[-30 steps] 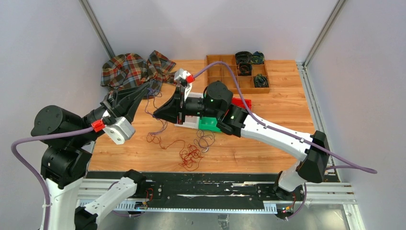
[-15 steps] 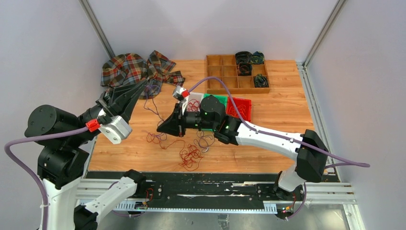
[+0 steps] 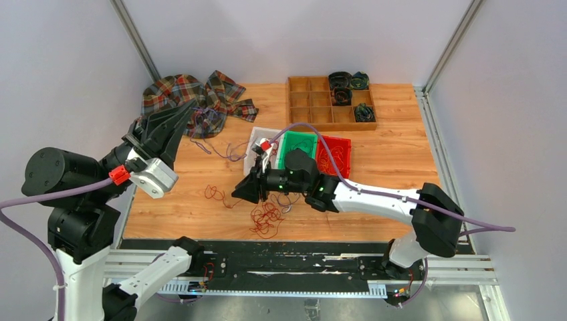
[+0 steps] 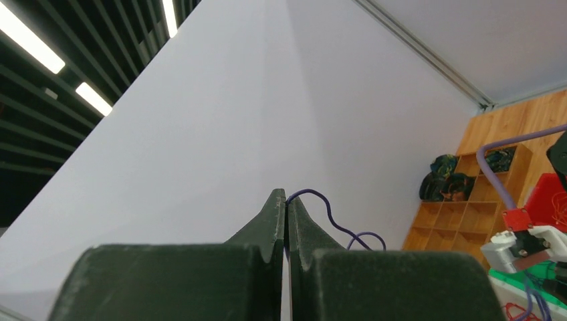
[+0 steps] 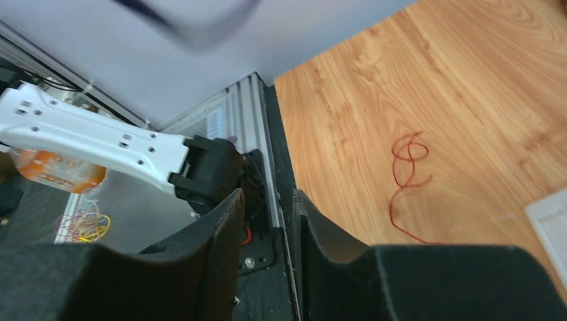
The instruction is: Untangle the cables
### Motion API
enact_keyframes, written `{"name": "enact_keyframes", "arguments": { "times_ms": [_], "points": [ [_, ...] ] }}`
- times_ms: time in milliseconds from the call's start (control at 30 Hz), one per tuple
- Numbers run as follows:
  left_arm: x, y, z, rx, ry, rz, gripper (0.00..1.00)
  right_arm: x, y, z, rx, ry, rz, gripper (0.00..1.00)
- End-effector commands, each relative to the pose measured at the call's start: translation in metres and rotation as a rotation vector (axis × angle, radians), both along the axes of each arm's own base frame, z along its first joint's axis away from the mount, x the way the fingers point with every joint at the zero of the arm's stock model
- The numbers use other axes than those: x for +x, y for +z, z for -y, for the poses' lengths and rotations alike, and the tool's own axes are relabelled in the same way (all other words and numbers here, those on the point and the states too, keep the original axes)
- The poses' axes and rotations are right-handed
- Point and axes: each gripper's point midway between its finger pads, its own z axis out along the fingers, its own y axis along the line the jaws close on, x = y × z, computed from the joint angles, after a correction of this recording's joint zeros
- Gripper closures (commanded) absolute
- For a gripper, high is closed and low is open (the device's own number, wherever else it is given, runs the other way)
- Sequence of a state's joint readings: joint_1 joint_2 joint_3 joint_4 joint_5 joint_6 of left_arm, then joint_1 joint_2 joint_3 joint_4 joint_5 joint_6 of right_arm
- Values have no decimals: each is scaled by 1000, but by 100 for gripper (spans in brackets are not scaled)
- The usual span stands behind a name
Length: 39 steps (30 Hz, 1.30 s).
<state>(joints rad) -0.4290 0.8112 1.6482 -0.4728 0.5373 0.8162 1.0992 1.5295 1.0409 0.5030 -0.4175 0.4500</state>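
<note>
Purple cable (image 4: 327, 207) hanging pinched in clenched left hand (image 4: 286, 198), upper left of top view. Right hand (image 5: 267, 207) hovering slightly parted, empty, beside red cables (image 3: 266, 219) lying lower centre on table (image 3: 394, 157).

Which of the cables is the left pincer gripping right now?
The purple cable: pinched in the shut left pincer and lifted, while the red tangle and red loose strand lie on the table.

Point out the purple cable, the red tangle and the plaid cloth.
purple cable (image 4: 311, 191), left wrist view, top of its arc
red tangle (image 3: 266, 217), top external view, clump's middle
plaid cloth (image 3: 172, 97), top external view, left half
</note>
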Motion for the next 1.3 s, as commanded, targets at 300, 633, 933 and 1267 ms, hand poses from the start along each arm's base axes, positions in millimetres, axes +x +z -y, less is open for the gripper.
{"name": "enact_keyframes", "arguments": {
  "times_ms": [300, 633, 933, 1267],
  "points": [
    [0, 14, -2, -36, 6, 26, 100, 14, -1, 33, -9, -166, 81, 64],
    [23, -18, 18, -90, -68, -174, 100, 54, 25, 75, 36, -388, 122, 56],
    [94, -75, 63, -165, -106, -482, 100, 142, 5, 221, -151, -1055, 184, 40],
    [170, -152, 151, 42, -95, -532, 100, 164, -6, 312, -272, -1377, 170, 40]
  ]
}}
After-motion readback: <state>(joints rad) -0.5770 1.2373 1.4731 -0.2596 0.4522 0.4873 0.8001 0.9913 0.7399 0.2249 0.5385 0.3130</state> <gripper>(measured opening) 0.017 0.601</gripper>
